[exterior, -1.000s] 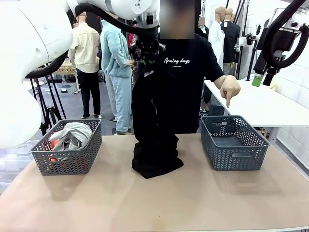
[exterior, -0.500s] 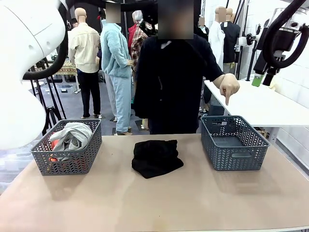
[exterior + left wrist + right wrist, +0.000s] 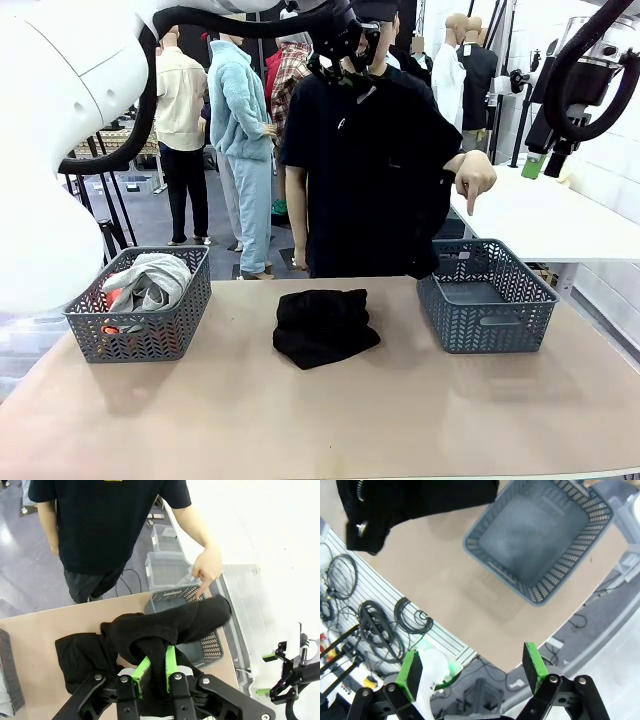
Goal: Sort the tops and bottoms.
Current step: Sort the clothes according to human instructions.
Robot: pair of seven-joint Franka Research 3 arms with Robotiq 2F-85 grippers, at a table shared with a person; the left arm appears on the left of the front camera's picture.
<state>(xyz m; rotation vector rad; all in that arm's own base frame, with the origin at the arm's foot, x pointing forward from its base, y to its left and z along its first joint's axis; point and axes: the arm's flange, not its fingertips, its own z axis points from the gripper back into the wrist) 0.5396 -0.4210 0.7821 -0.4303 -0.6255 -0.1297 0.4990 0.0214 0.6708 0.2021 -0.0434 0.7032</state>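
Tan tabletop (image 3: 400,420) ran across the front view, with a person in a black T-shirt standing at its far side and a busy workshop behind. A grey left basket (image 3: 150,335) stood at the table's left end and held a pale grey top (image 3: 150,278) lying over a red-orange top (image 3: 112,300). A matching right basket (image 3: 485,325) stood at the table's right end with nothing in it. Between the two baskets, apart from both, a folded black garment (image 3: 325,325) lay bunched on the bare table.

High above the table's middle, the left gripper (image 3: 345,68) was clamped on a hanging black garment (image 3: 175,622). In the left wrist view its green fingers (image 3: 142,669) stood close together with the cloth pinched between them. The cloth draped down in front of the person's chest, and its lower end reached the far left corner of the right basket in the front view.

The person's hand (image 3: 475,185) pointed one finger straight down over the right basket.

The right gripper (image 3: 472,672) hung above the table edge near the right basket, its green pads spread wide with nothing between them.
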